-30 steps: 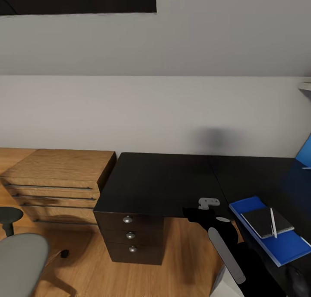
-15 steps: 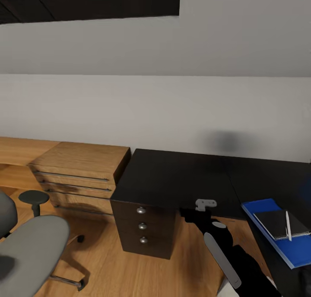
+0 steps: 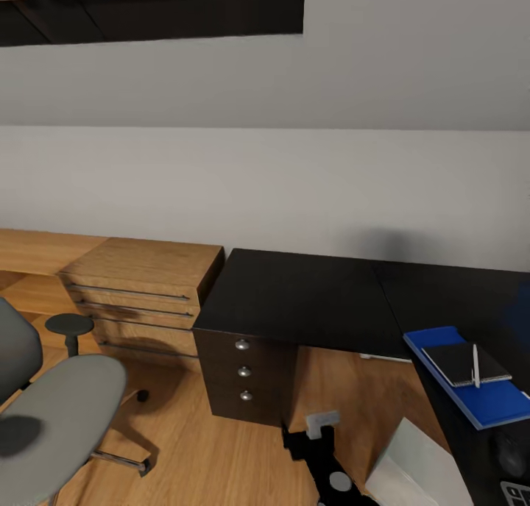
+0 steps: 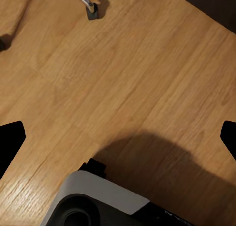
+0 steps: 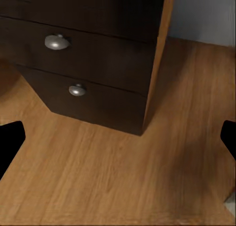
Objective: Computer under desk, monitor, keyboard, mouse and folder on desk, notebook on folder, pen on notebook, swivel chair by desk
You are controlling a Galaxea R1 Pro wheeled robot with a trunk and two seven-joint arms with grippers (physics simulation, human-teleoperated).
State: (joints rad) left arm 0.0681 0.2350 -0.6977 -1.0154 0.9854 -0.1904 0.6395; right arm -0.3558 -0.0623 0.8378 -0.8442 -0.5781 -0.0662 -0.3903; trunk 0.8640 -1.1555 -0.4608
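wood floor (image 3: pixel 221 454), black desk (image 3: pixel 309 300) with pen (image 3: pixel 475 365) on notebook (image 3: pixel 456 362) on folder (image 3: pixel 500 403)

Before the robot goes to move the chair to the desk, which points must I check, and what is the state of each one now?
1. Folder lies on the desk: ok.
2. Notebook lies on the folder: ok.
3. Pen lies on the notebook: ok.
4. Chair next to the desk: not ok; it stands on the floor, apart from the drawer unit.
5. Both pincers free: ok; left pincer and right pincer are open, nothing between the fingers.
6. Monitor, keyboard and mouse in place: cannot tell.
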